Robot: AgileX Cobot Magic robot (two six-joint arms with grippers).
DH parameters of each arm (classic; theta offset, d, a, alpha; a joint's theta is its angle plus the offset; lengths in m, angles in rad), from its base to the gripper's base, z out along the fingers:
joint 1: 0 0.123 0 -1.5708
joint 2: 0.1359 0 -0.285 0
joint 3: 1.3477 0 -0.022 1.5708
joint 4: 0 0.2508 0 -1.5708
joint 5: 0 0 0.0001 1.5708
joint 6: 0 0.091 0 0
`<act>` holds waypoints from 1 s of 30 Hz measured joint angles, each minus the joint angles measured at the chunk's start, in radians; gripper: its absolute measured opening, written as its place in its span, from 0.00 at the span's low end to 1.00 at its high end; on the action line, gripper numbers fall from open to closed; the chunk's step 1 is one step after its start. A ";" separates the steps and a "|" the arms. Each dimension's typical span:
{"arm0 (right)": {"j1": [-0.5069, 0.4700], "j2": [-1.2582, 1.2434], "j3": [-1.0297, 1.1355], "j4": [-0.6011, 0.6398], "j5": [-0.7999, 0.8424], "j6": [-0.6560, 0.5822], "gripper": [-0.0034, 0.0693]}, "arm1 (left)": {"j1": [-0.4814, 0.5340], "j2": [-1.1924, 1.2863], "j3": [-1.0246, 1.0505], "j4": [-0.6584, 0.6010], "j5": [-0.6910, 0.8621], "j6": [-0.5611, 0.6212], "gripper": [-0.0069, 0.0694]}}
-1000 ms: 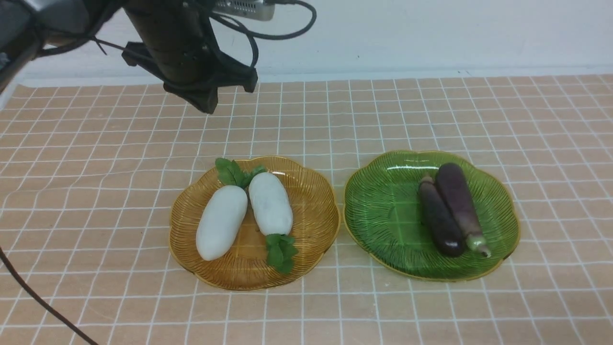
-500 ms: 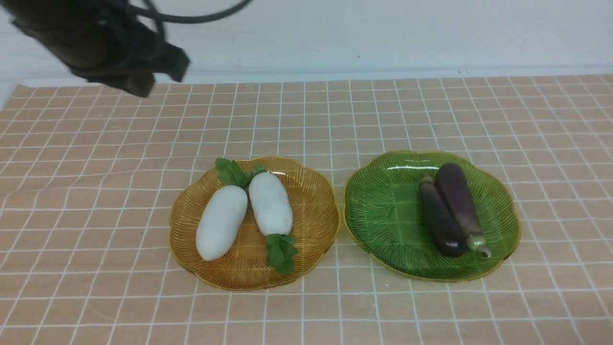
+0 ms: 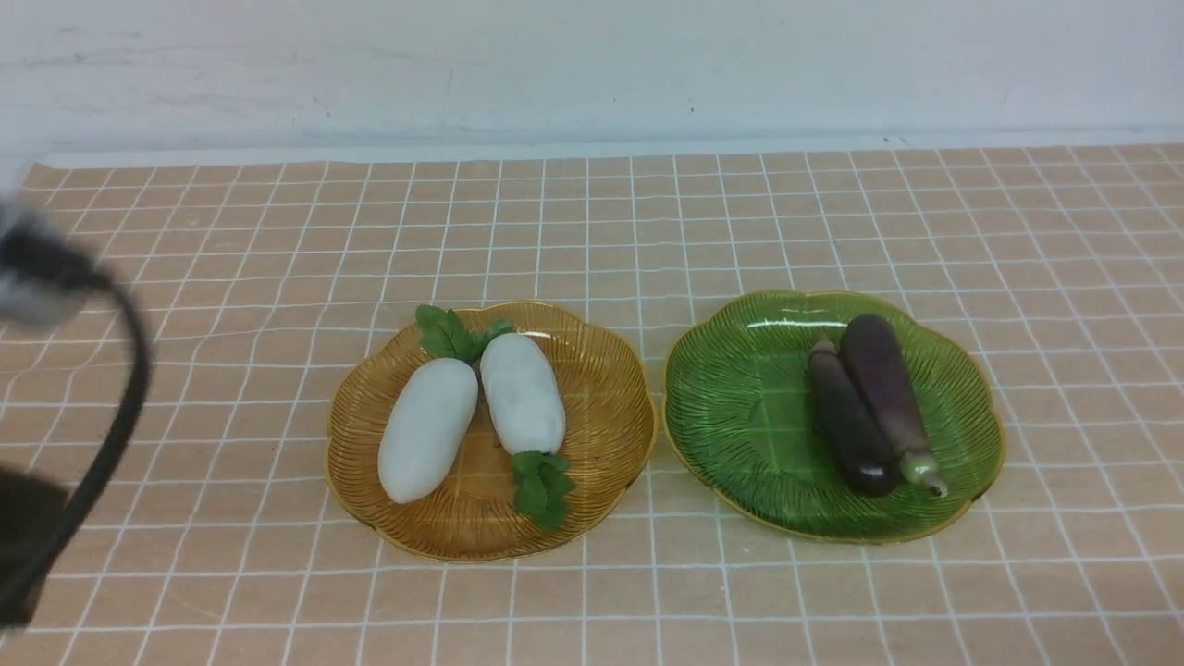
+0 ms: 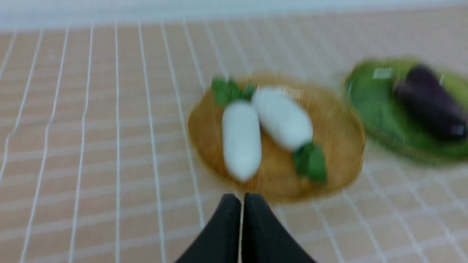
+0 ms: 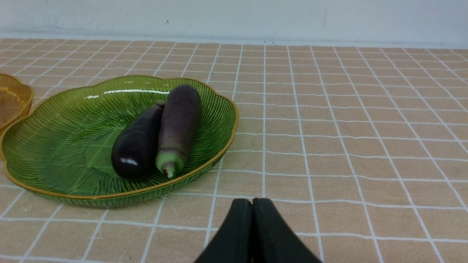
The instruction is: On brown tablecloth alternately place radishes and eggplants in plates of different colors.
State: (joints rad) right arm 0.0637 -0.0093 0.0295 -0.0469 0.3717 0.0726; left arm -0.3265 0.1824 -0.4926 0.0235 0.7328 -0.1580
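Note:
Two white radishes lie side by side in the amber plate on the brown tablecloth. Two dark purple eggplants lie side by side in the green plate to its right. My left gripper is shut and empty, above the cloth on the near side of the amber plate; its view is blurred. My right gripper is shut and empty, near the green plate with the eggplants. Neither gripper's jaws show in the front view.
A blurred black cable and part of the left arm sit at the front view's left edge. A white wall runs behind the cloth's far edge. Bare cloth lies right of the green plate.
The left arm has swung from the top left over the cloth down to the front view's left edge. Radishes, eggplants and plates have not moved.

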 joint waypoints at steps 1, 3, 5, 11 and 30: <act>0.000 0.000 0.000 0.000 0.000 0.000 0.02 | 0.000 -0.012 0.018 0.000 -0.040 -0.001 0.09; 0.000 0.000 0.000 0.000 0.000 0.000 0.02 | 0.000 -0.035 0.060 -0.001 -0.093 -0.002 0.09; 0.000 0.000 0.000 0.000 0.000 0.000 0.02 | 0.000 -0.046 0.093 -0.001 -0.130 -0.002 0.09; 0.000 0.000 0.000 0.000 0.000 0.000 0.02 | 0.000 -0.047 0.168 0.003 -0.141 -0.002 0.09; 0.000 0.000 0.000 0.000 0.000 0.016 0.02 | 0.142 -0.098 0.518 -0.039 -0.544 0.168 0.09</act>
State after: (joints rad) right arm 0.0637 -0.0093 0.0295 -0.0469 0.3717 0.0882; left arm -0.1847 0.0843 0.0253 -0.0159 0.1885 0.0099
